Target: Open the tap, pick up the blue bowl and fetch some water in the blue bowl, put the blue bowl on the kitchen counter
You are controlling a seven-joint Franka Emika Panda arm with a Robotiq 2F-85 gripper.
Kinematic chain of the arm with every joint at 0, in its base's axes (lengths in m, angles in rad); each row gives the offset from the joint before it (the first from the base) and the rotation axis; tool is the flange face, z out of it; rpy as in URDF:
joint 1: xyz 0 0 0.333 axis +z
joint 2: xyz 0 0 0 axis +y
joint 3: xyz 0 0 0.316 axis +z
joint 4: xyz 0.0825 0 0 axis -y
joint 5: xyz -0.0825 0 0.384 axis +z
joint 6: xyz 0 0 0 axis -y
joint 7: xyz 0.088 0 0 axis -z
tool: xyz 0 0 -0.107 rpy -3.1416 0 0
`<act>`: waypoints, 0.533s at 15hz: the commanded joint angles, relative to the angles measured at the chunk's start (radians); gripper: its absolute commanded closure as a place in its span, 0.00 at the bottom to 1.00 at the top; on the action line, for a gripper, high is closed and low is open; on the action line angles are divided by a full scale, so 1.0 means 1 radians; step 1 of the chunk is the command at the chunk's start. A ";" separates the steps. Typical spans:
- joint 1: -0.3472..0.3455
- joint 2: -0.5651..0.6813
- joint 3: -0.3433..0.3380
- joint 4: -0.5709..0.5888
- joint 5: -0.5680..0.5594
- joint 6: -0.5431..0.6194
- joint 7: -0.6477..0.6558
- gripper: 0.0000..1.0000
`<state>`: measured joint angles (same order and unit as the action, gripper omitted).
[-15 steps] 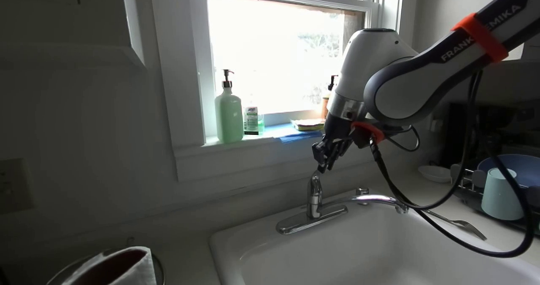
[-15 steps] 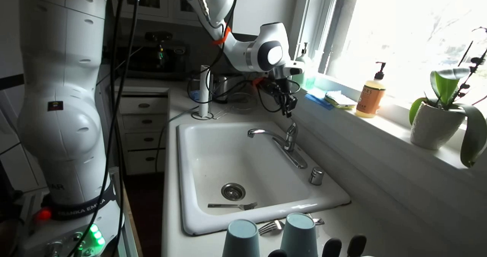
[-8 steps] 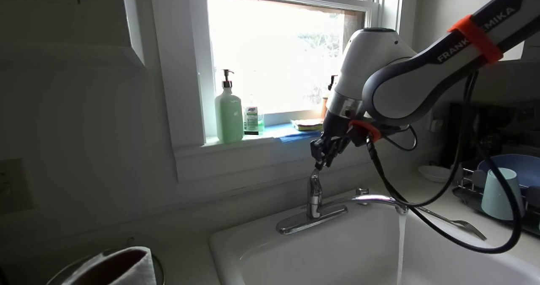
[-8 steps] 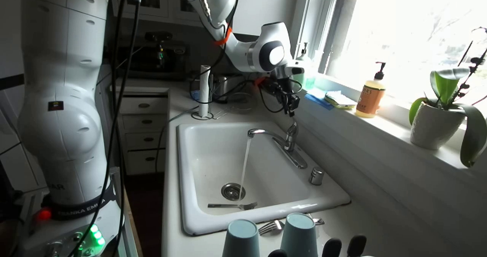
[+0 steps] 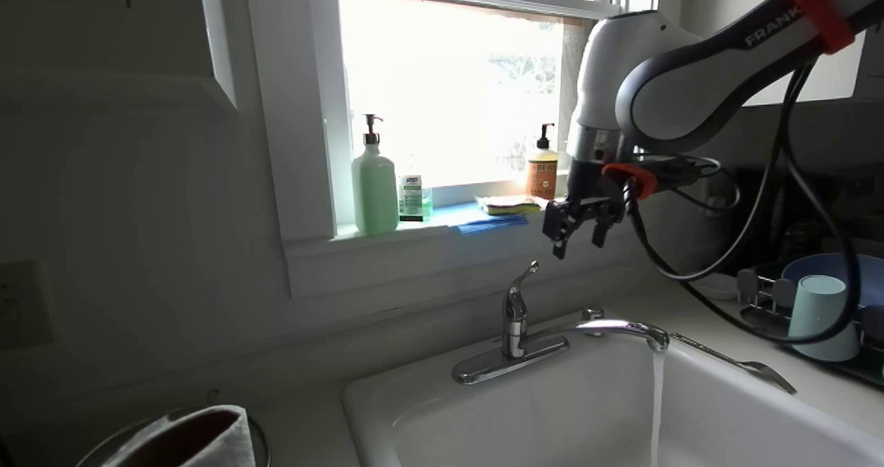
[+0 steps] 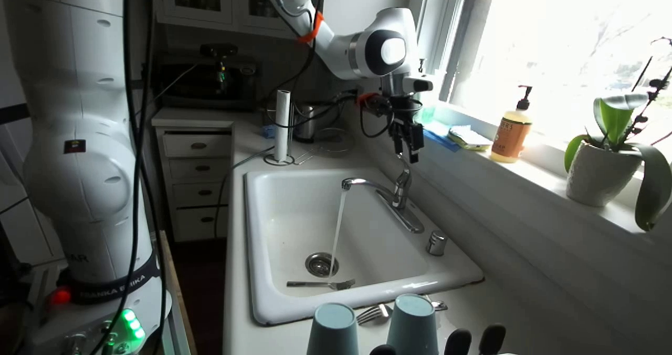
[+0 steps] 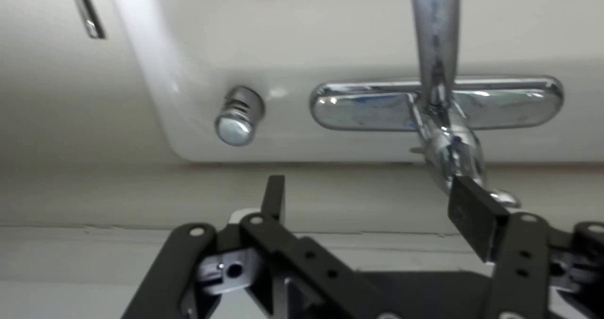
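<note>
Water runs from the spout of the chrome tap into the white basin, in both exterior views. The tap's lever stands up with its tip leaning. Above it and a little to one side, my gripper is open and apart from the lever. In the wrist view nothing lies between the spread fingers; the lever tip shows beyond one of them. The blue bowl sits in the dish rack, partly hidden by a cup and a cable. The pale kitchen counter edges the basin.
Pale teal cups stand upside down near the basin. One fork lies in the basin, another fork on the counter. A chrome knob rises from the rim. Bottles and a potted plant line the sill.
Water has started to flow from the spout. My gripper has opened, come off the lever and moved up and sideways, leaving the whole lever visible in an exterior view.
</note>
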<state>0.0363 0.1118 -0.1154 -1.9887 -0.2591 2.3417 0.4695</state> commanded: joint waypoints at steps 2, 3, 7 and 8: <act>-0.092 -0.134 -0.032 -0.057 0.035 -0.195 -0.050 0.00; -0.118 -0.154 -0.043 -0.061 0.053 -0.226 -0.086 0.00; -0.206 -0.218 -0.095 -0.102 0.126 -0.306 -0.270 0.00; -0.229 -0.226 -0.113 -0.117 0.142 -0.311 -0.326 0.00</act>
<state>-0.1443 -0.0530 -0.1956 -2.0418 -0.1774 2.0606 0.2776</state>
